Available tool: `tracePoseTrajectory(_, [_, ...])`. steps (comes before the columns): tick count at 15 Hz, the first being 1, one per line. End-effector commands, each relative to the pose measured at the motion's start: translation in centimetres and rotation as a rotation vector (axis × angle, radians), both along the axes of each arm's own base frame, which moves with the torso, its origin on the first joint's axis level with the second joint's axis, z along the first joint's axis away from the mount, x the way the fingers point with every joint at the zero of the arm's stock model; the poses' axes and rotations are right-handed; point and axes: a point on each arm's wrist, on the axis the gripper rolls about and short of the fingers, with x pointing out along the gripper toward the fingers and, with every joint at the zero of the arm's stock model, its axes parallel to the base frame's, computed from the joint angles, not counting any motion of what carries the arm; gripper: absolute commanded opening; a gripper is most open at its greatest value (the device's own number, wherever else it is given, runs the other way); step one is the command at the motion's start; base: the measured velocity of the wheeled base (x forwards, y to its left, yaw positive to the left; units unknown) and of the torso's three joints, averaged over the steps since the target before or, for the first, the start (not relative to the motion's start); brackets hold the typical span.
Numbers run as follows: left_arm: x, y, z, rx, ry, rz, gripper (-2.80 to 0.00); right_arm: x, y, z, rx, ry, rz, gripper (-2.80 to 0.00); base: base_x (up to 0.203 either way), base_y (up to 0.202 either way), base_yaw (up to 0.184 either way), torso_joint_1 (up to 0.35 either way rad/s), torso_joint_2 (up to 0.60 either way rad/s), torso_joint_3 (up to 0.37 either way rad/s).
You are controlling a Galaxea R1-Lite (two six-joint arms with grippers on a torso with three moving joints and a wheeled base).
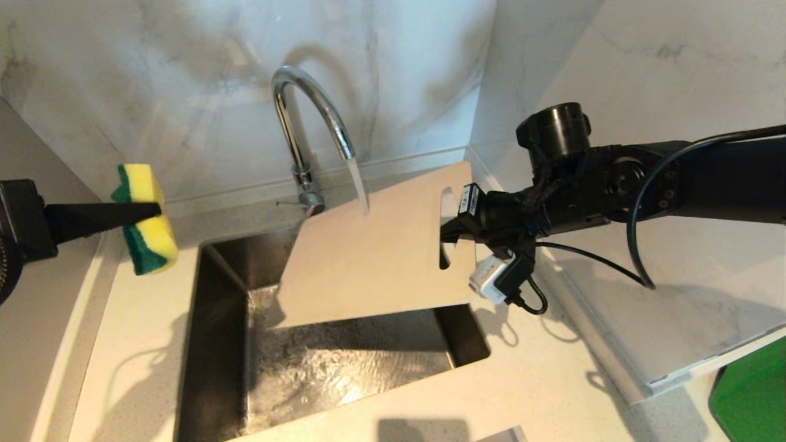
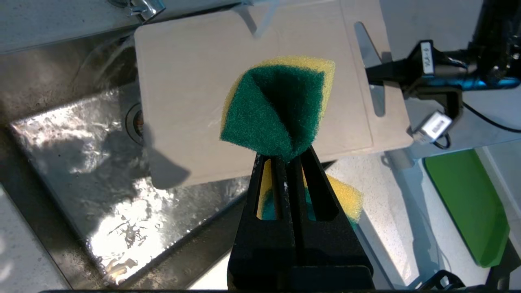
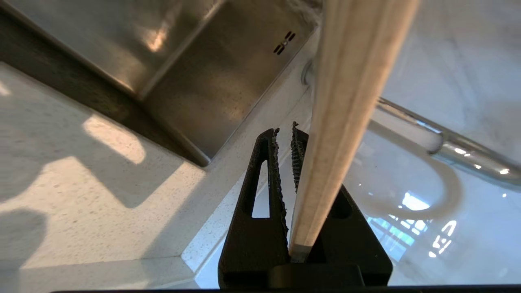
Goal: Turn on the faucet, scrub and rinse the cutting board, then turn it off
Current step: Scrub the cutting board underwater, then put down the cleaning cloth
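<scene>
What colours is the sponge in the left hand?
Yellow foam with a dark green scouring layer on the sponge; clearest in the left wrist view.

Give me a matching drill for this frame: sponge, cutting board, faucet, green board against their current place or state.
1. sponge
2. cutting board
3. faucet
4. green board

A. running water
B. lying on the counter at the robot's right
C. pinched in the left gripper, off to the sink's left
D. held over the sink by the right gripper

Pairs: 1-C, 2-D, 3-A, 4-B
</scene>
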Motion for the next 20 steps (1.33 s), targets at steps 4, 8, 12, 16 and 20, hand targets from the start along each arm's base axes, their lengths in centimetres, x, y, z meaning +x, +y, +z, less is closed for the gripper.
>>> tracePoseTrajectory(4, [-0.1,-0.1,0.1,-0.002,-0.005,-0.011,-2.8,-4.6,-1.7,1.1,-0.014,-0.007,-0.002,-2.8,0.0,0.0,0.0,0.0,0.0,0.0])
tracePoseTrajectory(8, [-0.1,-0.8,0.1,0.003,-0.002,-0.04,-2.8,-7.8,-2.6,2.4,0.0,-0.038,0.003,-2.8,0.0,0.0,0.0,0.0,0.0,0.0])
tracePoseTrajectory(12, [-0.3,-1.1,0.1,0.008,0.002,-0.058,-2.8,-11.5,-3.7,3.8,0.031,-0.07,0.0,-2.8,0.0,0.0,0.0,0.0,0.0,0.0])
tracePoseTrajectory(16, [-0.5,-1.8,0.7,0.008,-0.003,-0.093,-2.8,-14.2,-4.0,3.2,0.061,-0.026,0.018,-2.8,0.0,0.0,0.0,0.0,0.0,0.0])
tracePoseTrajectory(20, [0.7,-3.9,1.0,0.028,0.014,-0.112,-2.8,-14.7,-3.7,2.8,0.065,-0.01,0.05,-2.8,0.0,0.0,0.0,0.0,0.0,0.0])
